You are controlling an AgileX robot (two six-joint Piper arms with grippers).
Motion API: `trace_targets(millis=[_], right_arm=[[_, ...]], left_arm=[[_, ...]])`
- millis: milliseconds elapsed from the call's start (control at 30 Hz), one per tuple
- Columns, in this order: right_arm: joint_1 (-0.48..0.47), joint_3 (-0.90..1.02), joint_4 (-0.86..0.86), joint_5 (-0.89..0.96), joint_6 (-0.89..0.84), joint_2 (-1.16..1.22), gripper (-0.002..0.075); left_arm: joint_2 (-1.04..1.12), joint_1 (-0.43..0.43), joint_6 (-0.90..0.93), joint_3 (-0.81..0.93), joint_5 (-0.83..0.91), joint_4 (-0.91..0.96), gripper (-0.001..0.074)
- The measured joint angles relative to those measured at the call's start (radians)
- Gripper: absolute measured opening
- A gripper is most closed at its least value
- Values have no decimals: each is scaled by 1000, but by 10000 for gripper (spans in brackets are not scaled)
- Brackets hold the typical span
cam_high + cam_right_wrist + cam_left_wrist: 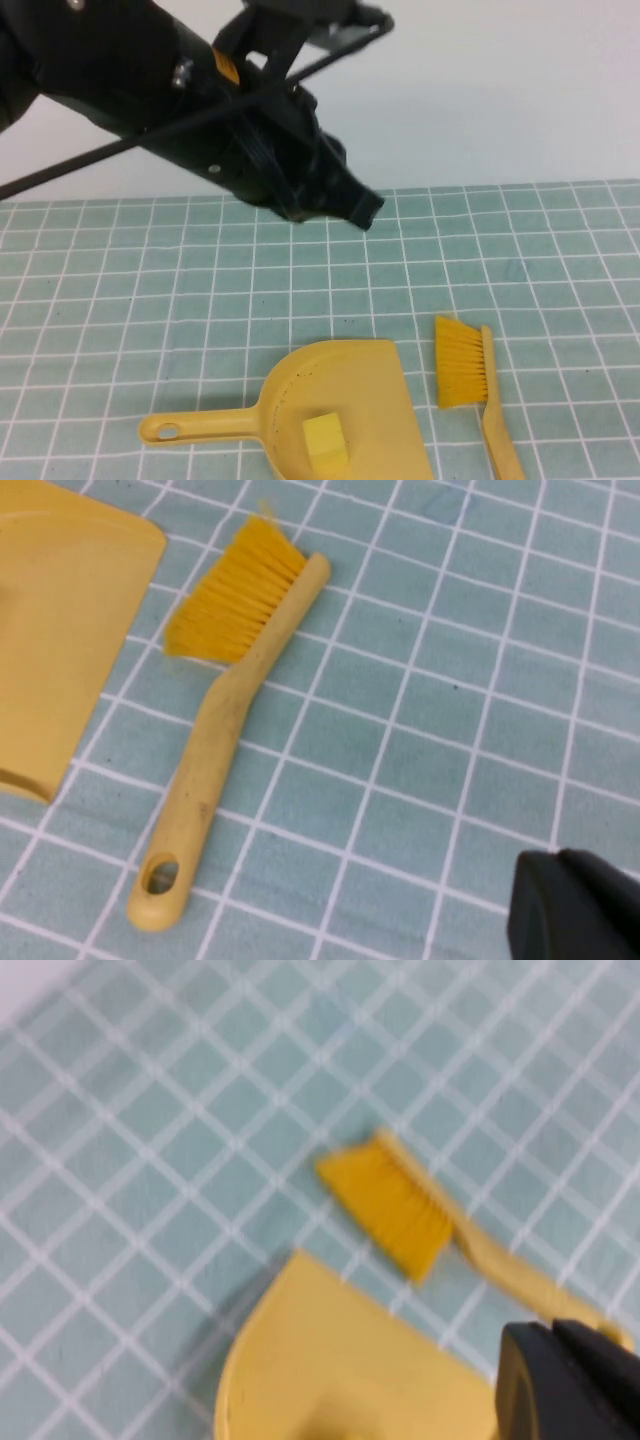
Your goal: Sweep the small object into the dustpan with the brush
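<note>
Cube [325, 441]: pale yellow, foam-soft, likely very light; lies inside the dustpan, at 6 o'clock of the mat.
Dustpan [300, 395]: flat yellow plastic, stiff; handle points to 9 o'clock, best taken there.
Brush [470, 385]: just beside the dustpan at 3 o'clock; slim stiff handle is the grip, orange-yellow bristles soft.
Left gripper [560, 1380]: closed, empty, raised toward 12 o'clock.
Right gripper [575, 905]: closed, empty, above the mat near the brush.

I see a counter [120, 300] covered in pale green with a white grid of squares running across it. Behind its far edge I see a plain white wall [500, 90].
</note>
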Motion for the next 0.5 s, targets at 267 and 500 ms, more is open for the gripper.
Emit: trace_targets(millis=[267, 500], right_arm=[[0, 8, 0, 70, 11, -29, -1], [0, 8, 0, 74, 14, -29, -1]], left_arm=[[-1, 0, 0, 0, -146, -90, 0], [-1, 0, 0, 0, -171, -176, 0]])
